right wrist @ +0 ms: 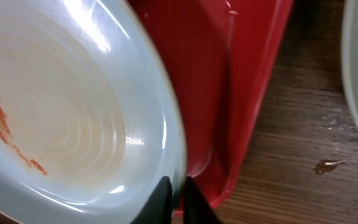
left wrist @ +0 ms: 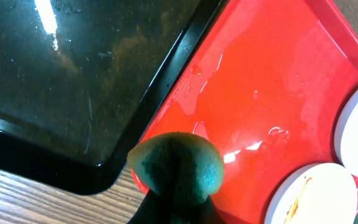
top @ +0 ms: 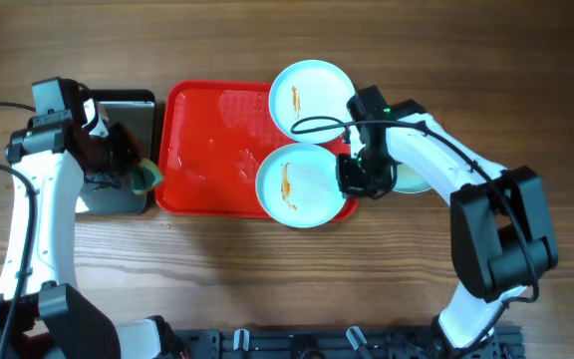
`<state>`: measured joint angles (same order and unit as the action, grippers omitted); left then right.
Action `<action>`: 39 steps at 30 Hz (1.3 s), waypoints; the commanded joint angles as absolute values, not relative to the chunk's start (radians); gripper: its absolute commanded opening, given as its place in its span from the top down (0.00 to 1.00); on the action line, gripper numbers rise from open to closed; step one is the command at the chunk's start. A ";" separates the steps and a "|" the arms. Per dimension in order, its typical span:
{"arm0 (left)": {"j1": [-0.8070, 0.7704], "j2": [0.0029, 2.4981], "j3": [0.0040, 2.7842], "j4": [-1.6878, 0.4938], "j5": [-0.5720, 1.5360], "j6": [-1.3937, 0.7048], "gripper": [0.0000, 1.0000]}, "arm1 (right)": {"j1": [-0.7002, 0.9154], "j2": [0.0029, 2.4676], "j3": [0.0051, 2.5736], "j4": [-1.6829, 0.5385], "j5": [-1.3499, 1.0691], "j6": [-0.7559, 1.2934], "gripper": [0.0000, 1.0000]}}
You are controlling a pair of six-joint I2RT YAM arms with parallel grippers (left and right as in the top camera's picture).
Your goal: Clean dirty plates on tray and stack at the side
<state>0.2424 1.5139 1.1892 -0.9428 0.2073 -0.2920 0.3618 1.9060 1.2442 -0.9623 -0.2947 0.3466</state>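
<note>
Two white plates with orange-brown smears lie on the right end of the red tray (top: 207, 150): a far one (top: 312, 98) and a near one (top: 302, 184). My right gripper (top: 352, 179) is shut on the near plate's right rim; the right wrist view shows the fingers (right wrist: 176, 186) pinching that rim (right wrist: 61, 112) above the tray's edge (right wrist: 229, 93). A third plate (top: 417, 179) lies on the table right of the tray, partly hidden by the right arm. My left gripper (top: 133, 172) is shut on a green-yellow sponge (left wrist: 176, 165) over the tray's near left corner.
A black glossy tray (top: 128, 110) lies against the red tray's left side, its wet surface filling the upper left of the left wrist view (left wrist: 61, 81). Small brown drops sit on the wood right of the red tray (right wrist: 328, 165).
</note>
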 commanded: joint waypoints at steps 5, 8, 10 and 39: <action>0.244 1.520 1.209 -0.925 0.209 -0.277 0.96 | 0.481 1.916 1.309 -0.952 -0.336 0.406 0.96; 0.244 1.520 1.209 -0.924 0.209 -0.277 0.96 | 0.541 1.917 1.366 -0.894 -0.337 0.474 0.96; 0.244 1.520 1.209 -0.925 0.209 -0.277 0.96 | 0.574 1.919 1.373 -0.799 -0.335 0.542 0.96; 0.239 1.521 1.208 -0.857 0.209 -0.277 0.96 | 0.670 2.233 1.627 -0.525 -0.144 0.612 0.71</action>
<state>0.2424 1.5139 1.1892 -0.8787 0.2073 -0.2920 0.6708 2.2093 1.6016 -0.5201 -0.1783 0.6155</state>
